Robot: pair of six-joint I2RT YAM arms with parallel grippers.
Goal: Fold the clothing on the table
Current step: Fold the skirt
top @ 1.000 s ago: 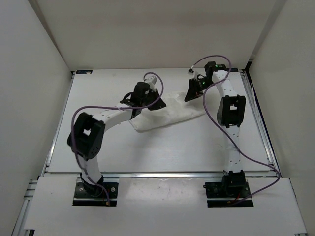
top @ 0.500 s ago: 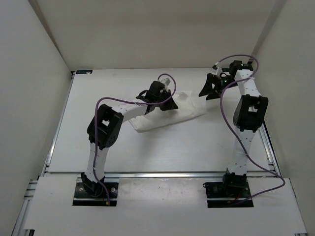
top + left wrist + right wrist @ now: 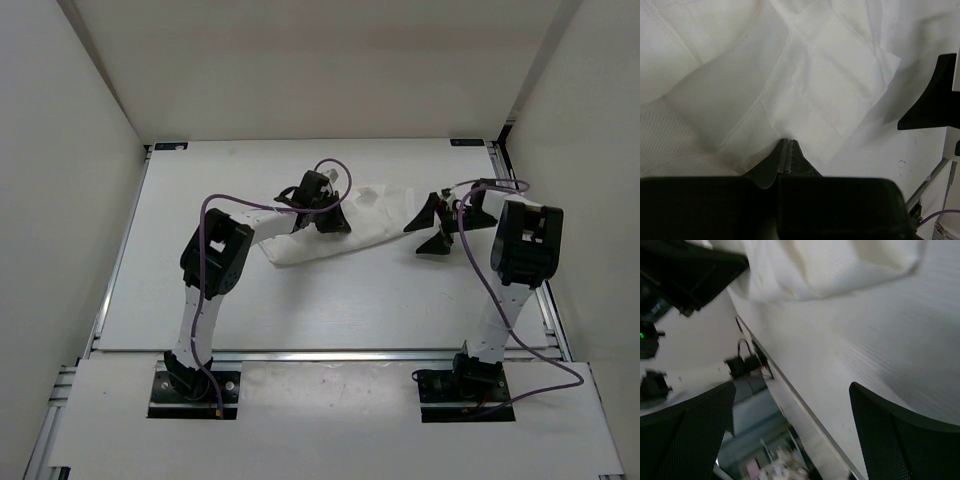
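Note:
The clothing (image 3: 375, 215) is a wrinkled white garment lying across the middle of the table (image 3: 330, 300). My left gripper (image 3: 335, 220) rests on its middle. In the left wrist view its fingertips (image 3: 785, 142) are pressed together, and the clothing's (image 3: 815, 75) crease lines run in to them, but it is shut on nothing, its tips pressing on top of the fabric. My right gripper (image 3: 430, 228) stands open just off the garment's right end, holding nothing. In the right wrist view its jaws (image 3: 792, 435) gape wide over bare table (image 3: 880, 340), with the clothing (image 3: 830, 265) further ahead.
White walls close in the table on three sides. A silver rail (image 3: 535, 270) runs along the right edge, close to the right arm, and another (image 3: 805, 415) shows in the right wrist view. A purple cable (image 3: 335, 175) loops over the left wrist.
The right gripper opened, let go of the clothing and swung from the back of the table down to the garment's right end. The left gripper came down onto the garment.

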